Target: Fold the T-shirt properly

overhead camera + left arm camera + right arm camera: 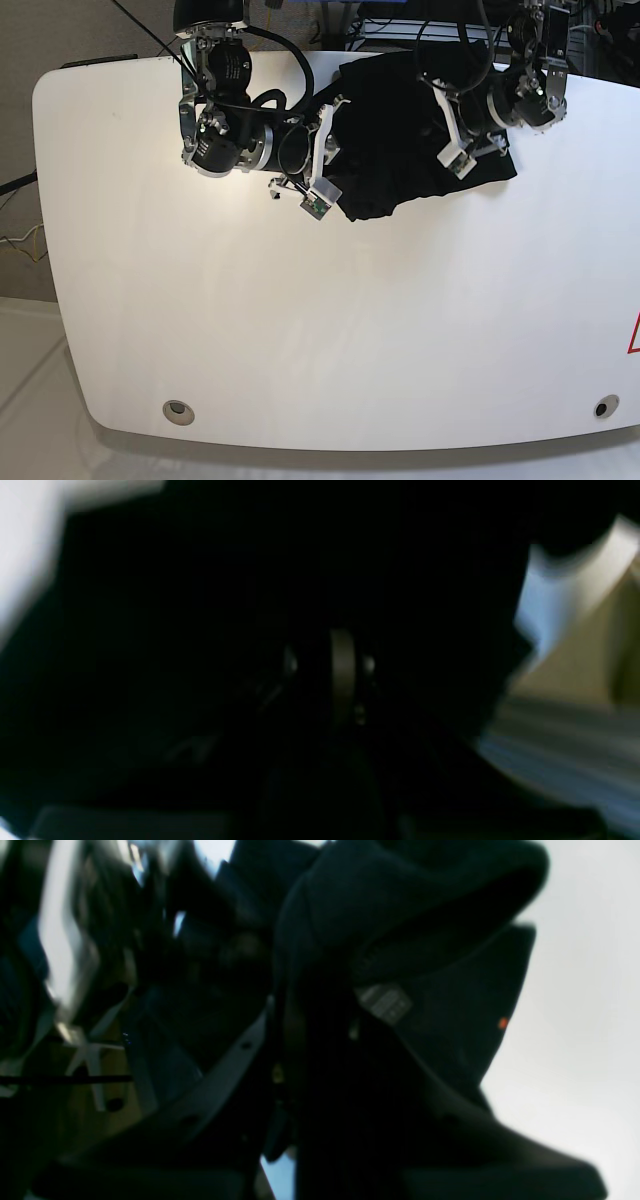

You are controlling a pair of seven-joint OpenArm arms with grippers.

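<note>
The black T-shirt lies bunched at the far edge of the white table, stretched between both arms. My right gripper is at the shirt's left edge. In the right wrist view its jaws are closed on a fold of the black cloth, which shows a grey label and a small orange spot. My left gripper is at the shirt's right part. In the left wrist view the dark, blurred cloth fills nearly the whole frame and hides the fingers.
The white table runs wide toward the near edge, with two round holes near its front corners. Cables and dark equipment stand behind the far edge. A red mark sits at the right edge.
</note>
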